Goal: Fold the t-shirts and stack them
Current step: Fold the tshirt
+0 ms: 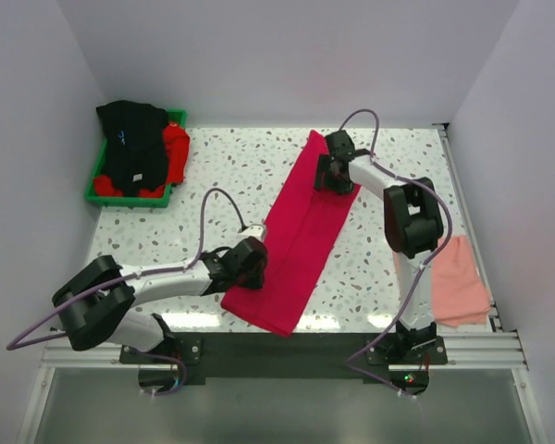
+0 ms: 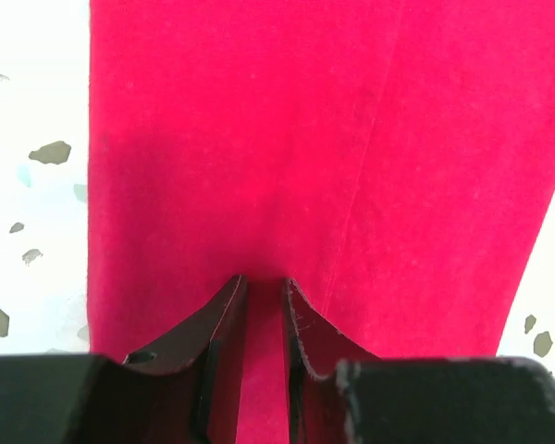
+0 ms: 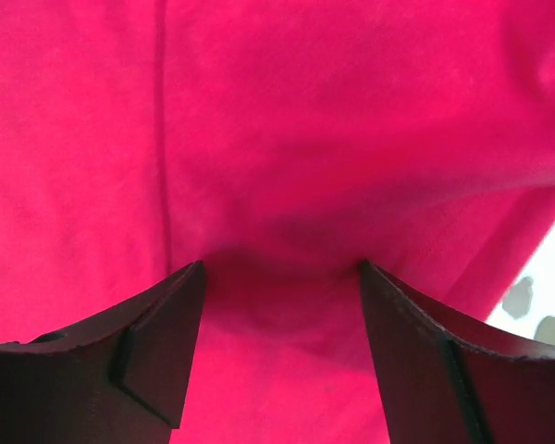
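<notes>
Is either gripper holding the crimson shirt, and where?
Right gripper: open over the far end of the crimson shirt, nothing clamped. Left gripper: nearly shut at its near left edge; a pinch cannot be told.

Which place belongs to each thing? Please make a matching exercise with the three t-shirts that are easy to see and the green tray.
Things
1. crimson-pink shirt
2. salmon-pink shirt
3. black shirt
4. green tray

Places
A. at the right edge of the table, on the near side
B. in the far left corner of the table
C. spread as a long folded strip across the middle of the table
D. piled in the green tray, hanging over its far rim

Pairs: 1-C, 2-A, 3-D, 4-B
</notes>
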Robot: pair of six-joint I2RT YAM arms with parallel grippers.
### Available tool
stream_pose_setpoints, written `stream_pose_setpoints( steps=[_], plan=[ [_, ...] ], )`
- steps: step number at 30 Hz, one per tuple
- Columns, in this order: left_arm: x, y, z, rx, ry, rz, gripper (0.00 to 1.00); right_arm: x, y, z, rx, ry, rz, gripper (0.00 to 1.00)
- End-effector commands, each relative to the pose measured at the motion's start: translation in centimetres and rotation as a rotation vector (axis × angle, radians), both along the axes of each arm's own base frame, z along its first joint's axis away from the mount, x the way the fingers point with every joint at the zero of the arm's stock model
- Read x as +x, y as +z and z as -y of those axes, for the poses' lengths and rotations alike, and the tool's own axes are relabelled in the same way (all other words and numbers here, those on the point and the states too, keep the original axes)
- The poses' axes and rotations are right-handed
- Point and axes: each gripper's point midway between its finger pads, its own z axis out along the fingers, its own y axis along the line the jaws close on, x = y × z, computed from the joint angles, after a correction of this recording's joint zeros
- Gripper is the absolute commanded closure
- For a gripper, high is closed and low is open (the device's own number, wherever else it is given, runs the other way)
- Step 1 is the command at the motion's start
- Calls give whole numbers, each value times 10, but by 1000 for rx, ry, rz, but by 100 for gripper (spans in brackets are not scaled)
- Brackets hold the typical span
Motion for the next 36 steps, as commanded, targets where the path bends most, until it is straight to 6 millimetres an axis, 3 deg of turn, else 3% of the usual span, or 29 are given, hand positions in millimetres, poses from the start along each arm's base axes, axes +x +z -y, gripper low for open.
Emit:
stream_pose_setpoints(
  steps=[1,2,4,5,6,7,8,15,19,22,23,24,26,27,29,30,33,34,35,36],
  plan=[
    [0,2,0,-53,39,19,74,22,2,-2,-6,-19,27,29],
    [-3,-2,1,-60,35,10,74,30,5,-4,-1,-15,41,29],
    [-6,-7,11,-106,24,-14,74,33,-13,-6,-16,3,10,29],
    [-7,-10,14,-118,23,-23,74,44,-6,-10,-11,10,36,29],
    [-13,-18,15,-116,13,-58,74,46,-12,-8,-28,27,24,28],
    [-7,-13,28,-176,17,-42,74,49,-26,-8,-46,37,3,28],
    [-6,-13,34,-196,15,-47,74,64,-18,-12,-45,45,38,26],
    [8,-14,83,-313,12,-101,70,106,-30,-11,-118,119,77,12],
    [17,-8,101,-343,-2,-101,66,119,-19,-16,-89,152,123,5],
    [20,3,105,-364,-10,-82,64,120,14,-17,-78,156,176,3],
    [21,7,105,-369,-12,-75,61,114,15,-15,-80,158,168,1],
    [23,16,105,-379,-13,-55,60,116,48,-17,-64,158,228,1],
    [24,33,104,-396,-25,-26,58,108,64,-13,-61,157,237,1],
    [27,37,100,-383,-12,-5,57,105,96,-13,-51,153,280,1],
    [32,57,95,-389,-12,50,56,93,116,-11,-35,152,284,1],
    [31,58,89,-362,-7,55,56,85,142,-9,-22,143,315,1],
    [35,71,69,-311,21,113,55,54,147,-5,23,112,278,1],
    [31,67,61,-276,19,108,55,40,178,-4,60,103,332,1],
    [30,72,57,-275,18,118,55,22,152,-9,108,117,280,1],
    [27,69,51,-251,20,111,56,8,152,-9,132,111,276,1]
  ],
)
